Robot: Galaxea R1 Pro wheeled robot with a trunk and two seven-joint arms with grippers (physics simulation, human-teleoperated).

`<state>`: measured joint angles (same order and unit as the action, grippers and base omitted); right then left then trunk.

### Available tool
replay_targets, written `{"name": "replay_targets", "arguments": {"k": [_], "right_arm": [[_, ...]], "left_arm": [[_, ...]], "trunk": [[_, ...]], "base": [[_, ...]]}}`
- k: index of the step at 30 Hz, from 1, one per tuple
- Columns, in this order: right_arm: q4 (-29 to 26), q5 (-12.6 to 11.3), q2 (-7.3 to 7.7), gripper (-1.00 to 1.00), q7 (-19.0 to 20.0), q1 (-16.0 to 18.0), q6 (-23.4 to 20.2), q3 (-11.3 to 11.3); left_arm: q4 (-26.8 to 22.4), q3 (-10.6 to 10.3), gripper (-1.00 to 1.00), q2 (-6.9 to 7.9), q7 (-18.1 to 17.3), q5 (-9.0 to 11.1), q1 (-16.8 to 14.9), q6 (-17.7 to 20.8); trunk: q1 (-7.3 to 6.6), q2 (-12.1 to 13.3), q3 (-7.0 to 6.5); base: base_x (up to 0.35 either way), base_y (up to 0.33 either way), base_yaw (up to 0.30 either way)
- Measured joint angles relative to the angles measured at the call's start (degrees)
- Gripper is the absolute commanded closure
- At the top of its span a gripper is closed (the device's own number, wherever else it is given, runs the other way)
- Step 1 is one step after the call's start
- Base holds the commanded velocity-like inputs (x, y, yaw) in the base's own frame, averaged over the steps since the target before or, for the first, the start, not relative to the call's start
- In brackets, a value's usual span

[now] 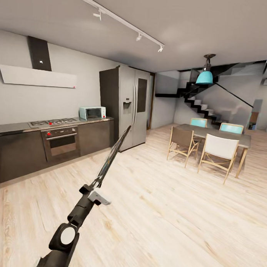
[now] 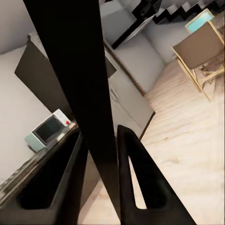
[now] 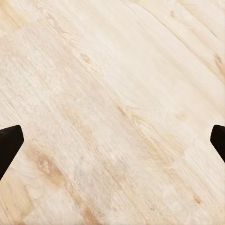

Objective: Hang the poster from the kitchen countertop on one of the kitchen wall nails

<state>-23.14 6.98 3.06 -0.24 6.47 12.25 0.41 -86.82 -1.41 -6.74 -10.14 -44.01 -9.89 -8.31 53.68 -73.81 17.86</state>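
right tool (image 3: pixel 112 140): fingertips spread wide apart | below: pale wood floor (image 3: pixel 117 84) | nothing held

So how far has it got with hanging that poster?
Pickup looks done: the left gripper holds the poster edge-on, above the wood floor, away from the kitchen countertop. Still left: reaching a wall and hanging it; I can't make out a nail.
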Motion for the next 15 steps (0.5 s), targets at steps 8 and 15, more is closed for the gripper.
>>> {"name": "replay_targets", "arguments": {"k": [8,15], "right_arm": [[-0.1,-0.1,0.06,-1.00,0.0,0.0,0.0,-0.1],[-0.2,-0.1,0.09,-1.00,0.0,0.0,0.0,-0.2]], "left_arm": [[0.5,7.4,1.00,0.37,-13.8,8.9,-5.7,7.5],[0.6,9.4,1.00,2.44,-23.6,15.3,-9.0,13.7]], "trunk": [[0.00,0.0,0.00],[0.00,0.0,0.00]], "base": [[0.000,0.000,0.000],[0.000,0.000,0.000]]}}
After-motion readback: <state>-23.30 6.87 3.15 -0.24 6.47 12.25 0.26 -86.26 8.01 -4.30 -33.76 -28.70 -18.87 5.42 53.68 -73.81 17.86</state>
